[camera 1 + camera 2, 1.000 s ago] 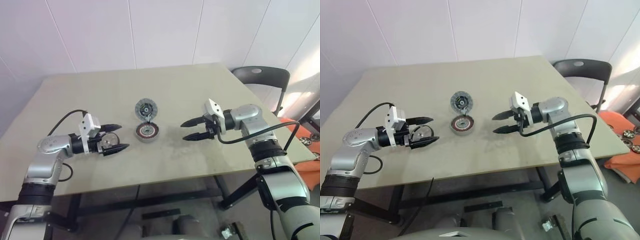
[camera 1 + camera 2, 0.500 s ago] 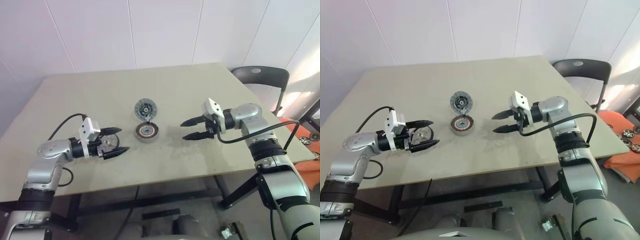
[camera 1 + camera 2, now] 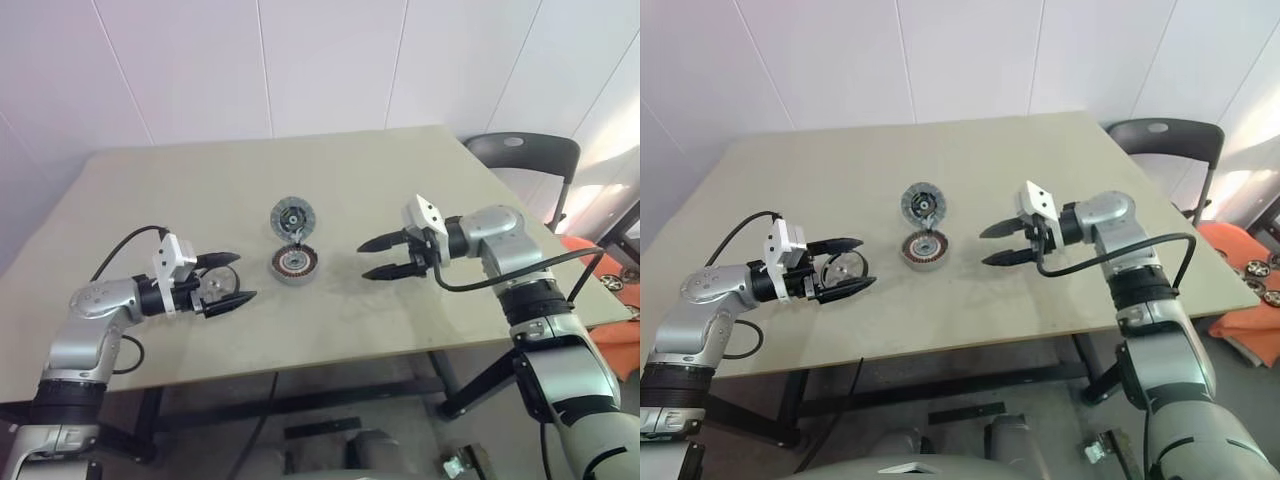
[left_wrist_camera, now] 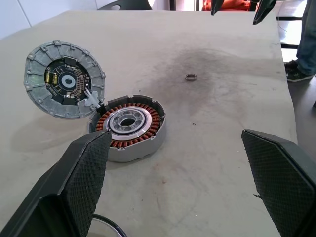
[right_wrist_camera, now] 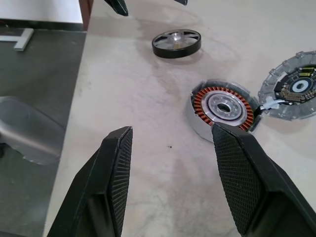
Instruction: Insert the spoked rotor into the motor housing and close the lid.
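The motor housing (image 3: 294, 265), with copper windings around a silvery centre, lies open at the middle of the table. Its lid (image 3: 292, 216) lies flipped back just behind it, inner side up, touching the housing's rim. The spoked rotor (image 3: 219, 285) lies flat on the table to the left of the housing. My left gripper (image 3: 242, 278) hovers over the rotor, open, fingers (image 4: 89, 168) spread to either side and not touching it. My right gripper (image 3: 365, 261) is open in the air to the right of the housing (image 5: 224, 109), pointing at it, holding nothing.
A small metal washer (image 4: 190, 76) lies on the beige table (image 3: 400, 180) to the right of the housing. A dark chair (image 3: 520, 155) stands off the table's right corner. The table's front edge runs just below both arms.
The left elbow has sagged slightly. Both grippers stay in place and open, and the parts have not moved.
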